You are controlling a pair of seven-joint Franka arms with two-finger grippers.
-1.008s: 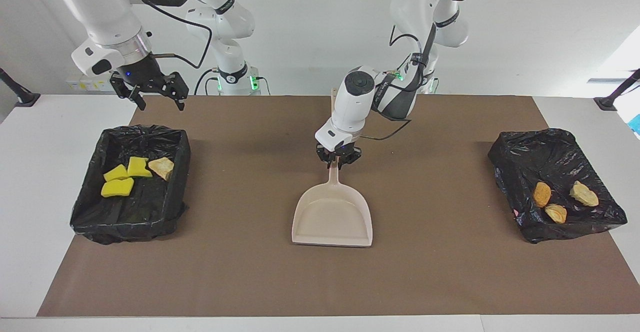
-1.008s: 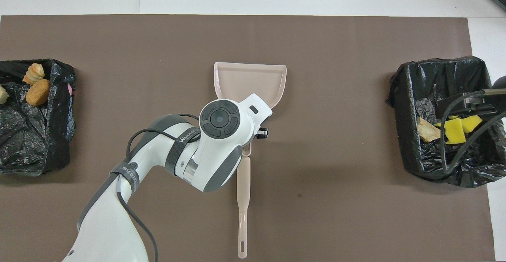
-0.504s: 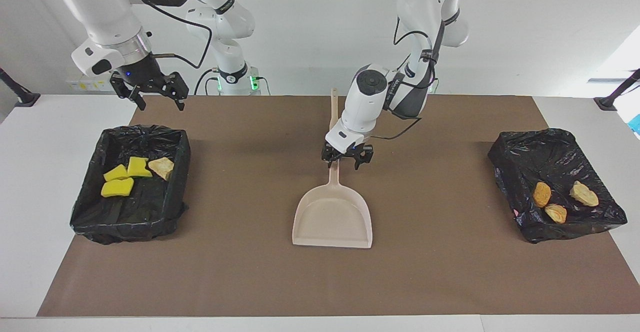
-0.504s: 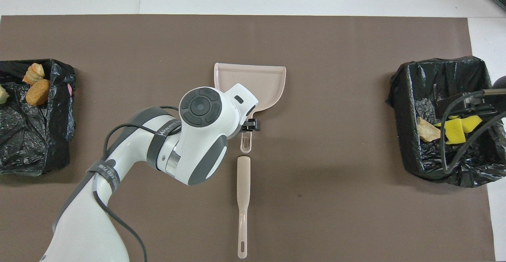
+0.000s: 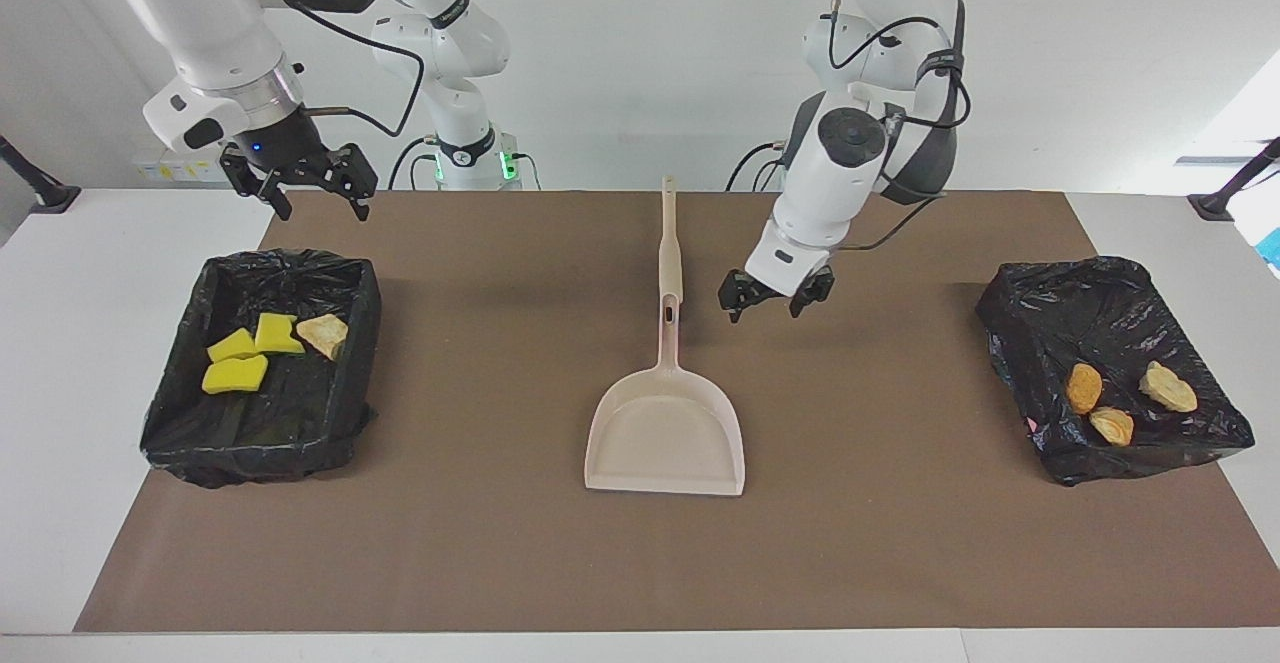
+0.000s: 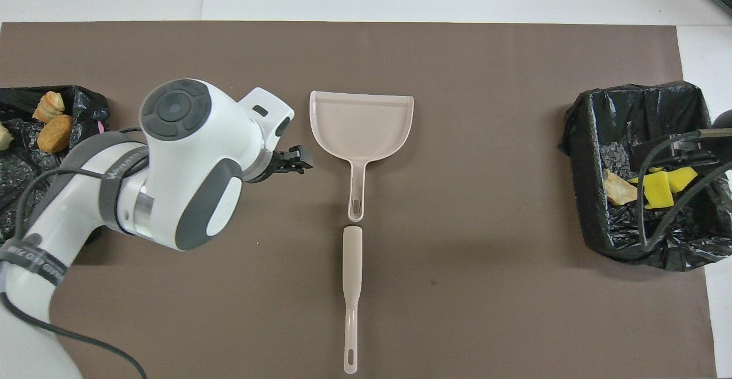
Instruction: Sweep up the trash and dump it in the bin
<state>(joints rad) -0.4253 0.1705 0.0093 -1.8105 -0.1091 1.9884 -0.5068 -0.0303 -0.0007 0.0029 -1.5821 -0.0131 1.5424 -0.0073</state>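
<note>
In the facing view the left gripper (image 5: 777, 299) has let go of the dustpan (image 5: 667, 430) and lifted off toward its own end of the table; its jaws now stand apart and empty, where a second ago they pinched the handle. The dustpan lies flat and empty just beside and below them, the brush (image 5: 668, 239) in line with its handle. The right gripper (image 5: 312, 186) waits, jaws apart, above the rim of one bin (image 5: 362, 343), which holds yellow sponges (image 5: 250, 355) and a tan lump. In the overhead view the left gripper (image 6: 291, 160) hangs beside the dustpan (image 6: 361, 122), apart from it; the second bin (image 6: 86, 156) holds orange lumps (image 6: 54, 133). All the trash visible sits in bins, so the task looks finished.
</note>
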